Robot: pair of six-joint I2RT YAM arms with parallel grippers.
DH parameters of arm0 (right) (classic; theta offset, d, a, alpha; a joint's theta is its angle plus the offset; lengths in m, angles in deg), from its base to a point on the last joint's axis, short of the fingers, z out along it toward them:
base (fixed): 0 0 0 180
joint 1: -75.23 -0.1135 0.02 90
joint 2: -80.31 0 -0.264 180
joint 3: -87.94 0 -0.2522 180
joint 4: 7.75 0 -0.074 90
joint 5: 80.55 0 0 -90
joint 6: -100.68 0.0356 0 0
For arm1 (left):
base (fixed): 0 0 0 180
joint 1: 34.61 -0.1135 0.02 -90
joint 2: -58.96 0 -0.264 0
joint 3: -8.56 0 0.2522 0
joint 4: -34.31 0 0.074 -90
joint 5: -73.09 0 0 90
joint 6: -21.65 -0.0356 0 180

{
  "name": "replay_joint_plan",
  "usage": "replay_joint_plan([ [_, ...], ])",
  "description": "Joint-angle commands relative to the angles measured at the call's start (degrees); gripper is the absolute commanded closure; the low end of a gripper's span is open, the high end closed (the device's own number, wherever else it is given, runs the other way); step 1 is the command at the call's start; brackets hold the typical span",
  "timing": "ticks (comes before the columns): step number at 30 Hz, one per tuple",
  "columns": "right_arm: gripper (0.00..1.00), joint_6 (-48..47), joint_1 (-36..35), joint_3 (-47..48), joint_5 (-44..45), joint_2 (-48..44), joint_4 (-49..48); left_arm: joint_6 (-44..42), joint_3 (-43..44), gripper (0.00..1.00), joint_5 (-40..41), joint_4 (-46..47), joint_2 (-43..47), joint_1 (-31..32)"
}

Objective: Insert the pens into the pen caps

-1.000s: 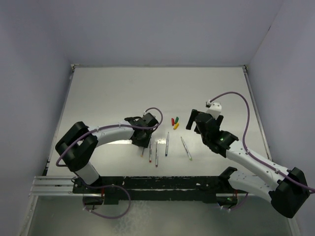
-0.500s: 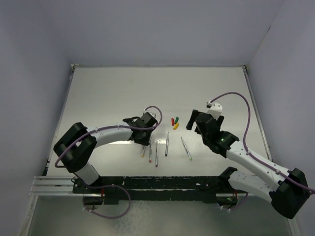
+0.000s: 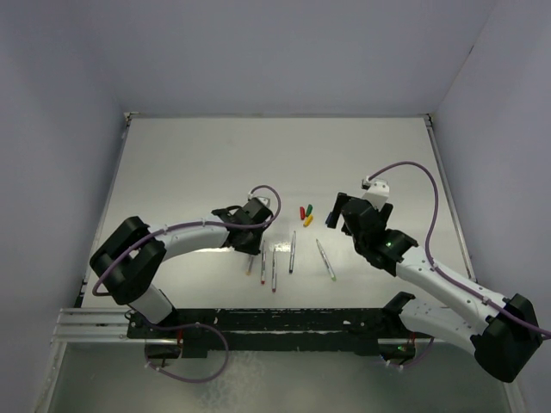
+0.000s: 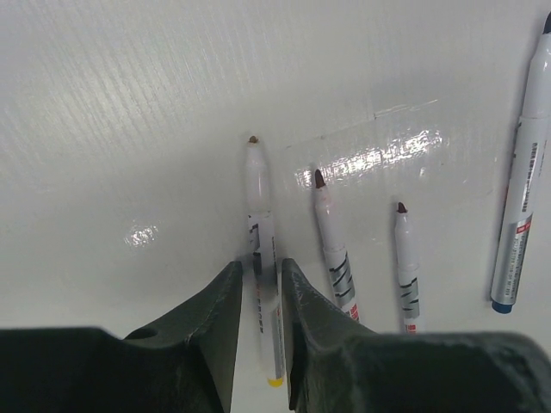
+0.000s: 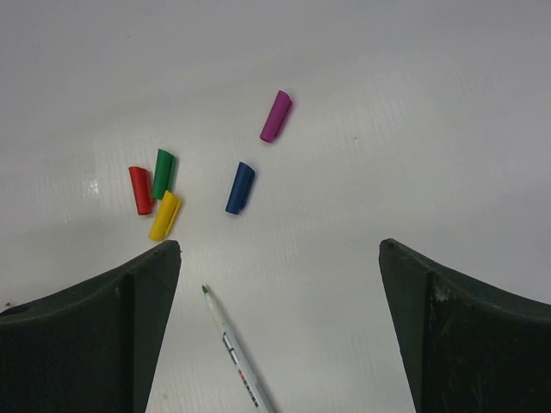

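Note:
Several pens lie in a loose row near the table's front. My left gripper (image 4: 260, 265) is part open around the leftmost pen (image 4: 260, 225), the one with the yellow end, a finger on each side of its barrel as it lies on the table. Beside it lie two dark-red-tipped pens (image 4: 331, 249) (image 4: 406, 275) and a blue pen (image 4: 525, 198). My right gripper (image 5: 280, 249) stands open above the table, holding nothing, just short of the caps: purple (image 5: 276, 115), blue (image 5: 240, 188), green (image 5: 164, 172), red (image 5: 139, 190) and yellow (image 5: 164, 215). A green-tipped pen (image 5: 232, 344) lies below its jaws.
From above, the left gripper (image 3: 248, 248) and the right gripper (image 3: 337, 215) flank the pen row (image 3: 274, 270) and the cap cluster (image 3: 306, 213). Grey walls enclose the white table (image 3: 189, 163) on three sides. The arm bases sit on the black rail (image 3: 275, 323).
My left gripper's jaws have narrowed around the yellow-ended pen. The right gripper has barely moved, staying open.

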State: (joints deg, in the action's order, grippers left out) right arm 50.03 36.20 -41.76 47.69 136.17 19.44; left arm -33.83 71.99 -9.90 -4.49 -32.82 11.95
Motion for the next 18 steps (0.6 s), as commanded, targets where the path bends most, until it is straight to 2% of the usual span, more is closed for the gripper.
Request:
replay_joint_plan([
  [1, 0.00, 0.88, 0.10, 2.40, 2.69, -0.13, -0.17, 1.76, -2.86, 0.72, -3.34, -8.54, -4.00, 0.02],
  [11, 0.00, 0.22, 0.09, 3.43, 3.78, 0.51, 0.01, 2.22, -1.70, 0.73, -4.83, -13.59, -3.20, 0.08],
  [15, 0.00, 0.08, 0.08, 4.07, 4.17, 1.14, 0.21, 2.48, -1.64, 0.73, -4.61, -13.12, -3.95, 0.10],
  [18, 0.00, 0.15, 0.05, 3.68, 4.00, 1.19, -0.27, 2.56, -1.43, 0.77, -4.27, -11.58, -5.12, 0.06],
])
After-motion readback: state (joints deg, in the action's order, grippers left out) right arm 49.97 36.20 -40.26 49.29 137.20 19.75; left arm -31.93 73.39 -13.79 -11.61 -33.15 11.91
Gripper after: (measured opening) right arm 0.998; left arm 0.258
